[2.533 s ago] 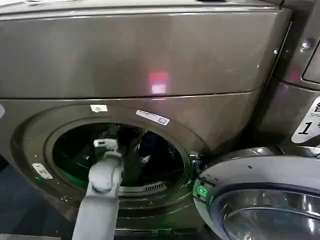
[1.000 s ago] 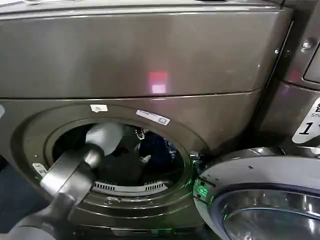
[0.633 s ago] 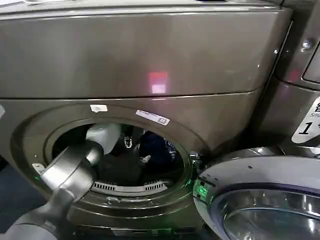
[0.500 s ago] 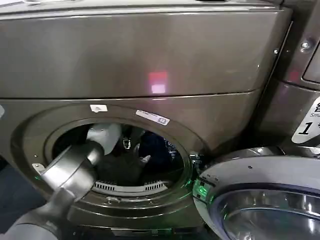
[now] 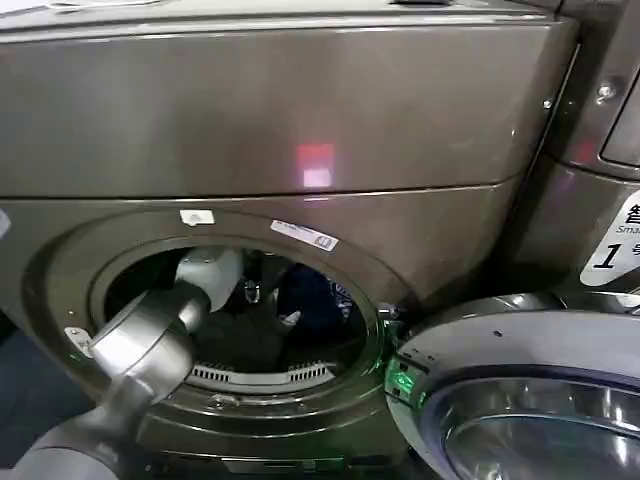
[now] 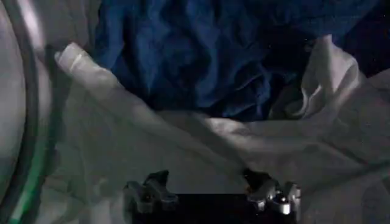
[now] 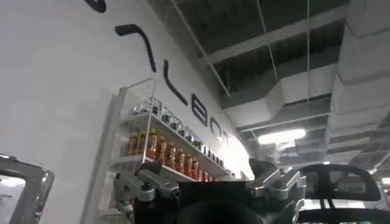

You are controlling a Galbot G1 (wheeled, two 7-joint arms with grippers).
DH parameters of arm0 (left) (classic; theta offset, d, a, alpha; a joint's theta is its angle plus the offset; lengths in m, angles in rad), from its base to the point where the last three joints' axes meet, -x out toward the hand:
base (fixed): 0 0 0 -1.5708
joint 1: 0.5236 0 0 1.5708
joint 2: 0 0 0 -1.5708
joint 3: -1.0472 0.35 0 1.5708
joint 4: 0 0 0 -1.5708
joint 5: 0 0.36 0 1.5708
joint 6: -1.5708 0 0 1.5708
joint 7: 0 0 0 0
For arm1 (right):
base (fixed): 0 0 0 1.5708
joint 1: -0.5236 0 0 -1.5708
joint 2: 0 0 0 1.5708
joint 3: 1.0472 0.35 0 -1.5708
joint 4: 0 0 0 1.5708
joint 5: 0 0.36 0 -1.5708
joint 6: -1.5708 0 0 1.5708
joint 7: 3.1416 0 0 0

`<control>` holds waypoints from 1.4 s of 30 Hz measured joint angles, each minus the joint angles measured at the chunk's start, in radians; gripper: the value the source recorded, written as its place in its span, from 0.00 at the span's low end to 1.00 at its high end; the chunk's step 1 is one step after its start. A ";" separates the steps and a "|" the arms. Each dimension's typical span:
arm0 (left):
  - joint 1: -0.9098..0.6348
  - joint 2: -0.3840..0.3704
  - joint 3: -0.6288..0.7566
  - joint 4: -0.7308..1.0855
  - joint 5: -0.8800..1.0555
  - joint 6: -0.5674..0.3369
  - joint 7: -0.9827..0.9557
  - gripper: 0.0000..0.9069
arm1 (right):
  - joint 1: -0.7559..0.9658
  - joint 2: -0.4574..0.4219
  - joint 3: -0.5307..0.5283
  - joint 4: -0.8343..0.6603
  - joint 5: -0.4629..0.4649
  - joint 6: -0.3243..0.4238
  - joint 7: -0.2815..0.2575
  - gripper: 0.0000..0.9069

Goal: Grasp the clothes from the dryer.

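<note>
Inside the dryer (image 5: 300, 120), the left hand (image 6: 210, 193) is held spread just above the clothes (image 6: 201, 91); only a thin fold may be pinched, so slippage is risked.

bronze-grey metal dryer (image 5: 300, 110): brushed bronze-grey front, a red light glowed on it
heap of soft fabric clothes (image 6: 201, 91): dark navy blue garment lay over plain white cloth
round dryer door (image 5: 520, 400): grey rim, green glow at its hinge
</note>
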 measured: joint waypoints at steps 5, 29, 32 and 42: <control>0.001 -0.001 0.003 0.000 -0.003 -0.001 0.000 0.00 | -0.001 0.000 0.000 0.000 0.000 0.001 0.000 1.00; 0.049 0.032 -0.169 -0.141 -0.150 0.035 -0.111 0.00 | 0.000 0.016 0.002 0.005 0.000 0.002 0.006 1.00; 0.084 0.047 -0.241 -0.202 -0.192 0.048 -0.156 0.00 | 0.003 0.014 0.000 0.005 0.000 0.002 0.006 1.00; 0.264 0.071 -0.472 -0.509 -0.421 0.066 -0.340 0.00 | 0.009 0.014 -0.005 0.004 -0.001 0.007 0.009 1.00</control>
